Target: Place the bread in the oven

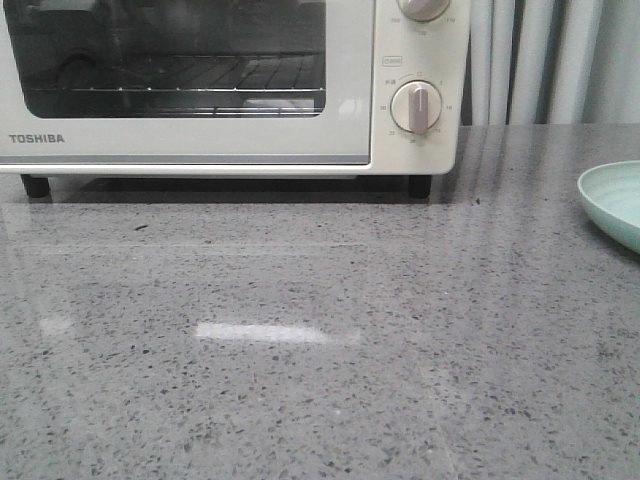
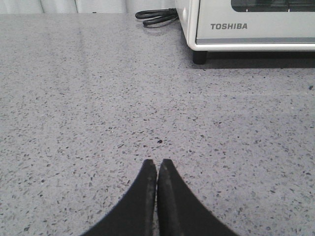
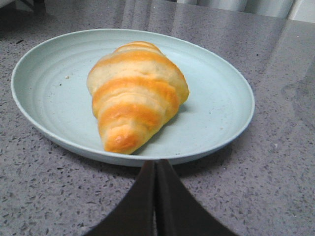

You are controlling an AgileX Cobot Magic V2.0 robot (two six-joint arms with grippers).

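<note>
the bread [image 3: 134,93] lies on a pale green plate [image 3: 216,123], a golden-orange roll with cream stripes, one tapered end pointing toward the plate's near rim. the plate sits on the grey speckled surface [image 3: 275,187], and in the front view only its edge [image 1: 612,203] shows at the far right, well apart from the oven [image 1: 420,60]. the right gripper [image 3: 156,167] is pressed shut with nothing between its fingers, its tips just short of the plate's rim. the oven stands at the back of the surface with its glass door closed, a wire rack [image 1: 180,95] visible behind the window and a round dial [image 1: 415,107] on its right panel. the left gripper [image 2: 157,167] is likewise closed and empty, above bare surface, well short of the oven's left front foot [image 2: 199,57]; a black cord [image 2: 156,15] lies beside the oven.
</note>
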